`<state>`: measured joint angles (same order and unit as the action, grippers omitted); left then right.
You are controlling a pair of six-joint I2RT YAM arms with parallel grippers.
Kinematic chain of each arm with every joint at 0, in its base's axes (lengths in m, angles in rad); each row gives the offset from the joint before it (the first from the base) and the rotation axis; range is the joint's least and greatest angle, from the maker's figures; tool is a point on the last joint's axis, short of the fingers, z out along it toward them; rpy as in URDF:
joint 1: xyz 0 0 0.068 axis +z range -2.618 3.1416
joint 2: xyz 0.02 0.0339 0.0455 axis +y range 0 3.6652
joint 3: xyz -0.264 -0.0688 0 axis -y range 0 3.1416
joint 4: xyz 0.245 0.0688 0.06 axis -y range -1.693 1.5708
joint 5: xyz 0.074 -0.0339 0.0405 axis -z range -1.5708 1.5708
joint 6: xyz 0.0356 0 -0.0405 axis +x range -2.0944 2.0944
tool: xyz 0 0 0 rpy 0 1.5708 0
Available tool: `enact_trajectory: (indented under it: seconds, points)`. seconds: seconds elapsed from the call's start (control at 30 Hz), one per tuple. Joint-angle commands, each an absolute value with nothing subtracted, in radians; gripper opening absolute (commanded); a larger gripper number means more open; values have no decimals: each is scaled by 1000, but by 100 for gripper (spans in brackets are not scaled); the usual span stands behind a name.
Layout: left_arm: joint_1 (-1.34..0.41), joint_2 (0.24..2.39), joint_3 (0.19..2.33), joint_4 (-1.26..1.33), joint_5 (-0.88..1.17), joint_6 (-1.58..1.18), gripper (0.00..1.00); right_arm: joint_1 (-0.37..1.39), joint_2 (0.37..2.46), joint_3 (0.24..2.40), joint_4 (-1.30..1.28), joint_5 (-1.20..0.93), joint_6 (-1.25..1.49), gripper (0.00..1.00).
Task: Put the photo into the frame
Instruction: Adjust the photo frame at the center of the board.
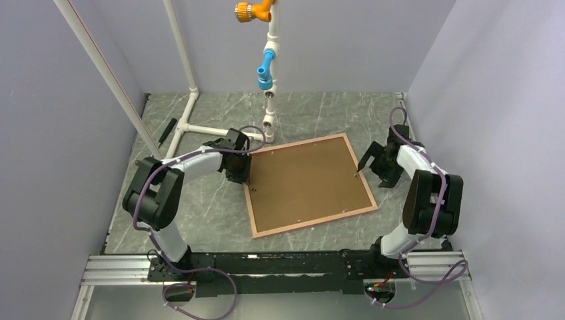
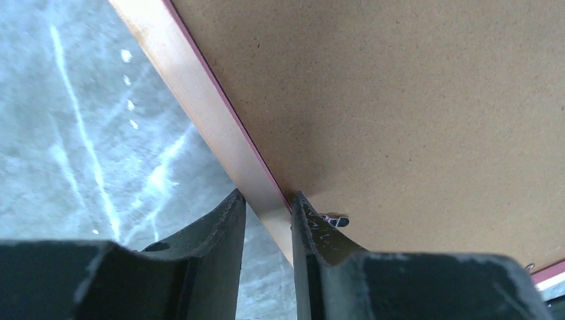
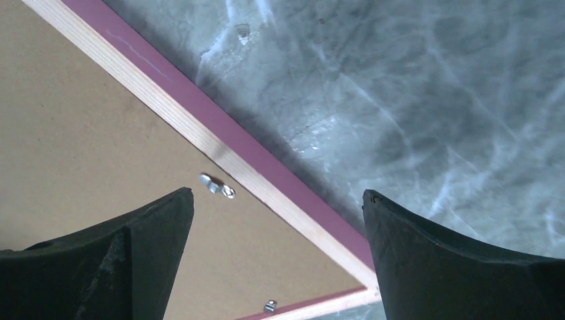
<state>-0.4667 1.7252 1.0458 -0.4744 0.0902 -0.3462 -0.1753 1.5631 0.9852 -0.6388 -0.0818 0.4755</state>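
**Item: frame** (image 1: 313, 222). It lay flat on the table (image 1: 200, 213), reverse side up, with tan wood rails showing a pink edge. A brown backing board (image 1: 306, 180) filled its opening. Its long axis ran left to right across the table, turned slightly, so each short side faced one arm.

**Item: photo.** It was not visible in any view. Whether it sat under the backing board or lay elsewhere could not be told.

**Item: left claw** (image 2: 266, 199). It was at the frame's left short side, toward the far corner. The fingers stood close together, one outside the rail and one on the board side. From the wrist view they looked clamped on the rail. A small metal clip showed just past the inner finger.

**Item: right claw** (image 3: 278, 193). The jaws were wide apart and held nothing. It hung over the frame's right short side. The rail ran diagonally between the fingers, and a metal clip (image 3: 217, 185) on the board lay just inside it.

**Item: pipe stand** (image 1: 200, 128). White, at the far left of the table, clear of the frame.

**Note on the coming move.** Each arm sat at its own short side of the frame, and only the left had a hold. The frame probably had to be gripped at both sides and turned straight next. The rail under the right claw was the nearest thing for that arm to work on.
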Motion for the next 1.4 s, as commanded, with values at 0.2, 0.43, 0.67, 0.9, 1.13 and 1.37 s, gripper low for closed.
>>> enact_trajectory:
  seconds: [0.2,0.43,0.67,0.9,1.13,1.37]
  points:
    - [-396,1635,1014,-483,130,-287,81,-160,1583,854,-530,-352,443,85]
    - [-387,1593,935,-499,186,-356,82,-87,1521,771,-572,-341,448,63]
    - [-385,1598,933,-552,79,-393,81,65,1584,808,-619,-128,470,26]
    - [-384,1534,949,-578,3,-401,83,126,1678,851,-643,34,492,0]
    - [-385,1546,966,-575,-72,-415,81,189,1719,894,-679,127,499,0]
    - [-385,1590,963,-503,-94,-454,80,213,1723,897,-680,130,501,0]
